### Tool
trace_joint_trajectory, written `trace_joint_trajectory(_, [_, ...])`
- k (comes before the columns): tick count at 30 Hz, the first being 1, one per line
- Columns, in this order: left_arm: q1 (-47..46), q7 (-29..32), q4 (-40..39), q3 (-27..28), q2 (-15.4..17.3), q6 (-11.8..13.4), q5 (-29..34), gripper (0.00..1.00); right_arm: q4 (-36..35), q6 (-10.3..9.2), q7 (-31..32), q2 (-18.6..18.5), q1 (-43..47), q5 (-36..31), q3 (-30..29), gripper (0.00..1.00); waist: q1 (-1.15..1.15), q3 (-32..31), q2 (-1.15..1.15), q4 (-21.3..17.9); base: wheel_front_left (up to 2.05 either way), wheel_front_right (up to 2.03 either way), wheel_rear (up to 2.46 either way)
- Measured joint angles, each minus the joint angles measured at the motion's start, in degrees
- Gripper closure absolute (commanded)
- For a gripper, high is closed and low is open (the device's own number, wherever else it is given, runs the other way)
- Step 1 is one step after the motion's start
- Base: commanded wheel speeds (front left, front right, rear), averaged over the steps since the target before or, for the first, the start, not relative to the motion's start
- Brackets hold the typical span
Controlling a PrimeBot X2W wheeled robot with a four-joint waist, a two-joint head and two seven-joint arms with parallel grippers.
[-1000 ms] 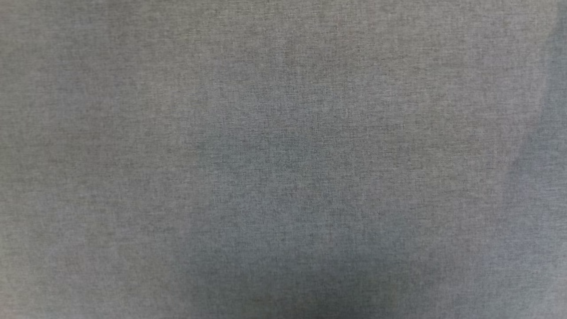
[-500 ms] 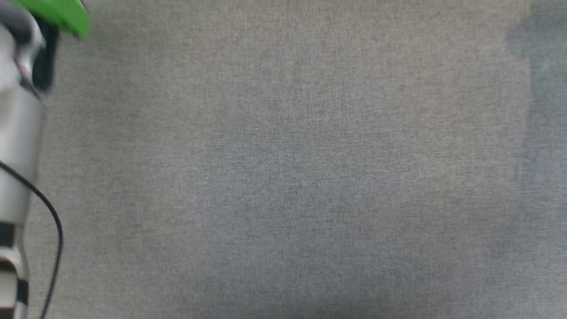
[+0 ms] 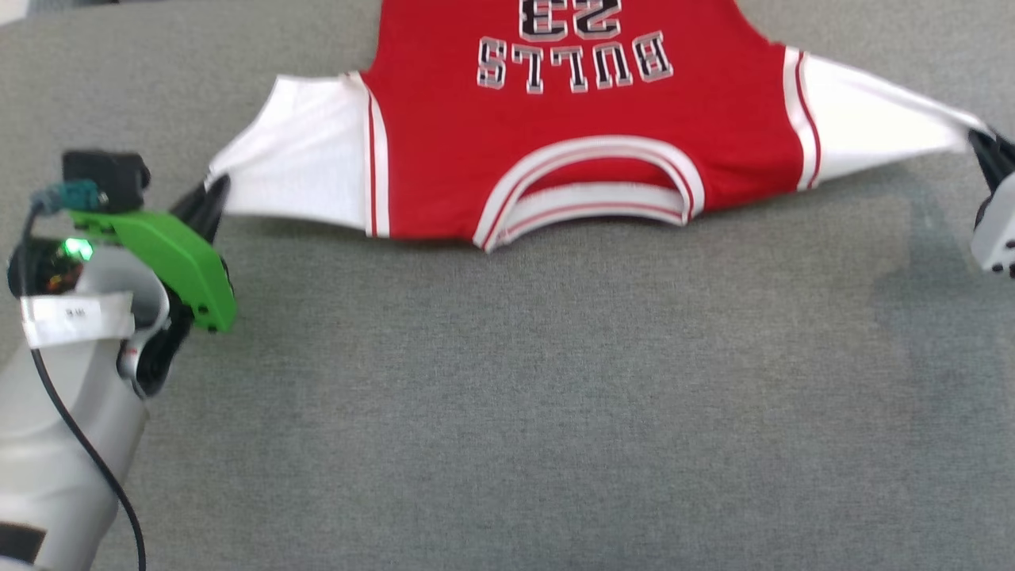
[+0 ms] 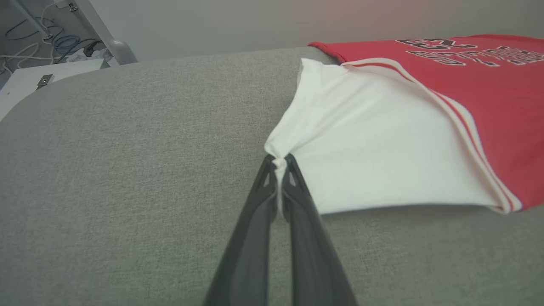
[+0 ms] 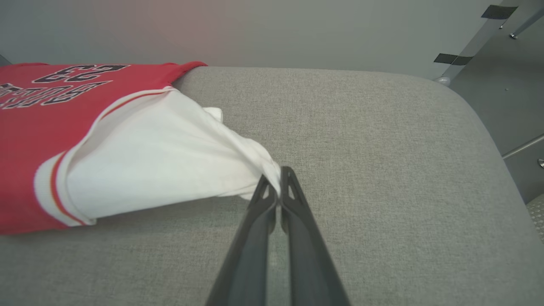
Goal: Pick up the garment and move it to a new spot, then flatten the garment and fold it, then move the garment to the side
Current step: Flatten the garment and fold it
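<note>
The garment [image 3: 587,127], a red jersey with white sleeves and "BULLS" lettering, is stretched across the far part of the grey surface, collar toward me, front side up. My left gripper [image 3: 212,190] is shut on the tip of its left white sleeve [image 4: 365,144], pinched between the dark fingers [image 4: 255,204]. At the right edge of the head view my right gripper [image 3: 983,147] is shut on the tip of the other white sleeve [image 5: 170,157], also seen as the right gripper [image 5: 276,178] in its wrist view. Both sleeves are pulled taut and lifted a little off the surface.
The grey fabric-covered surface [image 3: 507,396] spreads wide in front of the garment. Its rounded corners [image 5: 459,97] drop off to the floor; a white box with cables [image 4: 42,76] sits beyond the left corner, metal legs beyond the right.
The head camera has swung: earlier it showed bare grey fabric, then the left arm's edge; now the jersey and both grippers are in it.
</note>
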Motion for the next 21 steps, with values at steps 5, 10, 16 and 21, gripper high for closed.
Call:
trace_joint_trajectory(5, [6.9, 4.8, -6.1, -0.8, 1.6, 1.5, -1.5, 1.00, -3.2, 0.10, 4.1, -1.3, 6.7, 2.5, -2.0, 1.00, 0.00, -4.0, 0.00, 0.3, 0.00, 0.00, 0.00])
trace_joint_trajectory(10, [16.0, 9.7, -14.6, -1.0, 3.9, 4.2, -4.7, 1.00, -6.6, 0.33, 10.9, -1.9, 15.4, 4.0, -6.6, 1.00, 0.00, -7.7, 0.00, 0.6, 0.00, 0.00, 0.00])
trace_joint_trajectory(16, [25.0, 13.8, -24.0, -0.5, 6.5, 7.2, -8.3, 1.00, -13.3, 0.33, 19.8, -1.8, 25.4, 5.3, -12.6, 1.00, 0.00, -10.4, 0.00, 0.9, 0.00, 0.00, 0.00])
trace_joint_trajectory(21, [31.7, 16.9, -31.5, 0.0, 8.9, 9.4, -11.6, 1.00, -21.1, 0.31, 29.0, -1.1, 34.0, 5.3, -19.5, 1.00, 0.00, -11.3, 0.00, 1.2, 0.00, 0.00, 0.00])
